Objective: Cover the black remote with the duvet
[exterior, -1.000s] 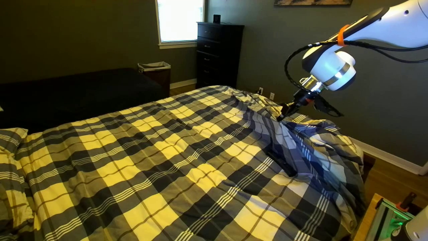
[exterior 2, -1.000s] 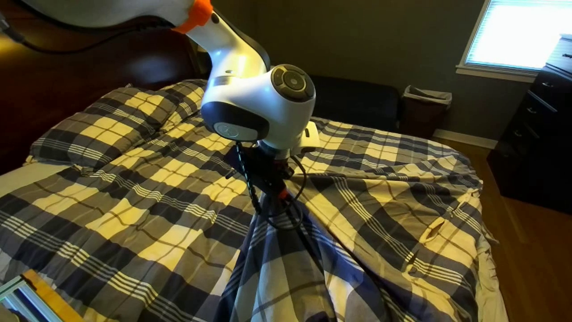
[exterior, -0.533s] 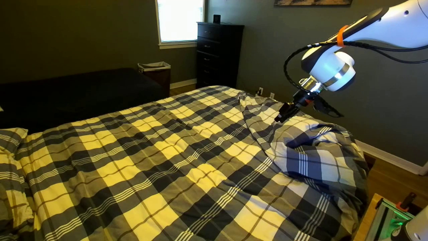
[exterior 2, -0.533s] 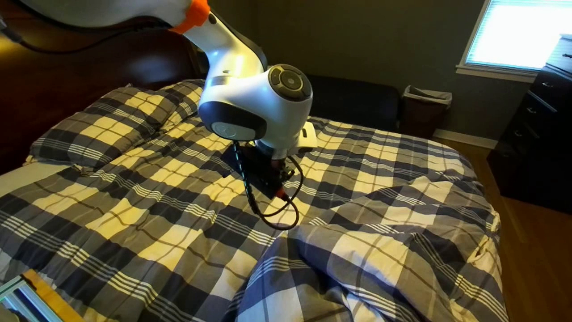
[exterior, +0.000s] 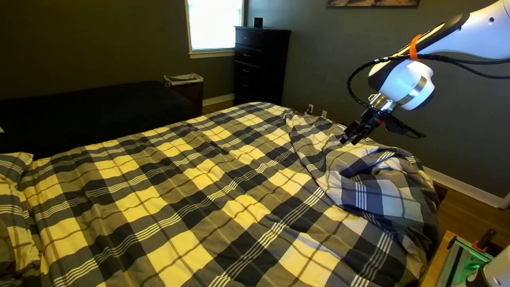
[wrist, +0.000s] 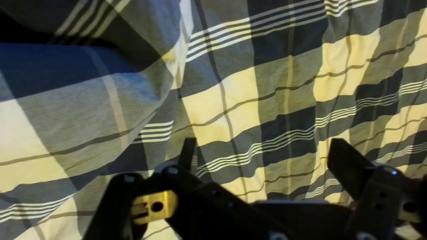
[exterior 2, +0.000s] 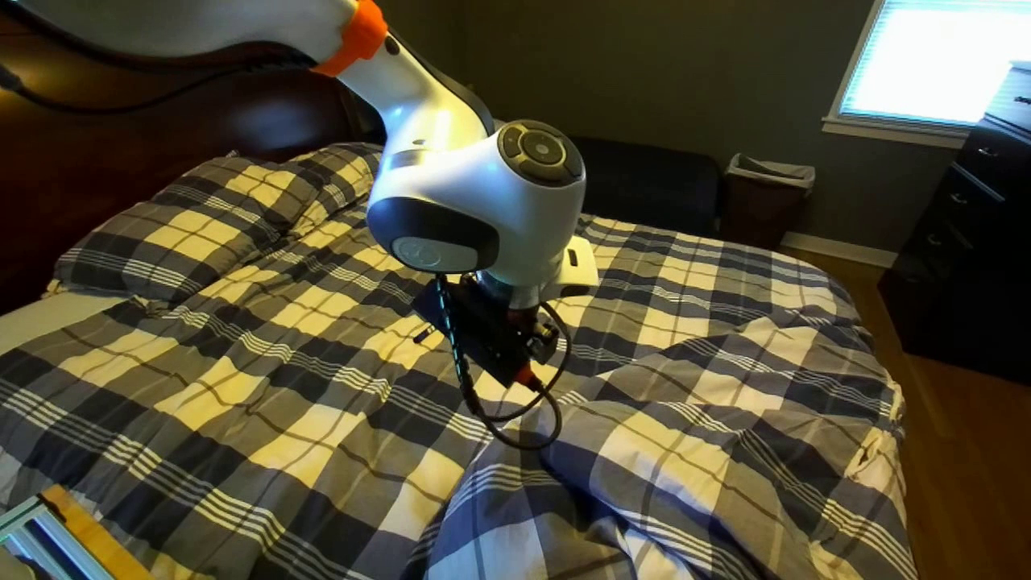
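The plaid duvet [exterior: 191, 187] spreads over the bed in both exterior views, in yellow, black and grey checks. Near the bed's far right corner a turned-over flap of the duvet [exterior: 358, 191] lies slumped, part of its bluish underside showing. The black remote is hidden in every view. My gripper [exterior: 350, 140] hangs above this flap, apart from the cloth. In the wrist view the gripper [wrist: 263, 141] stands wide open, its dark fingers [wrist: 347, 163] far apart with nothing between them; the duvet [wrist: 230, 106] fills the background.
Plaid pillows [exterior 2: 201, 217] lie at the headboard end. A black dresser [exterior: 261, 65], a laundry basket [exterior: 185, 89] and a dark couch [exterior: 95, 111] stand beyond the bed. The robot's mount [exterior: 450, 255] sits close to the bed's near side.
My gripper has let go of the lifted duvet and opened. The flap has dropped over the remote, which showed beside it a second ago. The arm has drawn back slightly.
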Available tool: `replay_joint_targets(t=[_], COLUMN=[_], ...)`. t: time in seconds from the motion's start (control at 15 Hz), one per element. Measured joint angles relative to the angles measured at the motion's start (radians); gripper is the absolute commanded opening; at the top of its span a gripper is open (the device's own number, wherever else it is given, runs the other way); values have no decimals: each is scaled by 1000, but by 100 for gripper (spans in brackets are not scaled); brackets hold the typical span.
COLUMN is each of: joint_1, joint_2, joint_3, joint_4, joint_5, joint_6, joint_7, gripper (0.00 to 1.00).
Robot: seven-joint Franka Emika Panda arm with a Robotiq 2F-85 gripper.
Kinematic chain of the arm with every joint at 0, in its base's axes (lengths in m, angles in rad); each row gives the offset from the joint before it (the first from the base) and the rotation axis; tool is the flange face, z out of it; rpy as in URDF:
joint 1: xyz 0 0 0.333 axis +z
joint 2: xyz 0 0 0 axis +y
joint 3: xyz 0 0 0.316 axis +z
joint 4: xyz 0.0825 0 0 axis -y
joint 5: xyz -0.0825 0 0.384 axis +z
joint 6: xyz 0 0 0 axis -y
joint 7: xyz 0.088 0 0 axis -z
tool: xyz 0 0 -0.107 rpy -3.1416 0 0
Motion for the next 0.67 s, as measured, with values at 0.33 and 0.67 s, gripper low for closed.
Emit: replay_joint_targets(t=[0.33,0.67], joint_1=[-7,-15], joint_2=[0,4], joint_3=[-44,-93], joint_4=[-25,-69], joint_5=[-220,-582], joint_6=[216,386], joint_7=[166,446], gripper=[100,100])
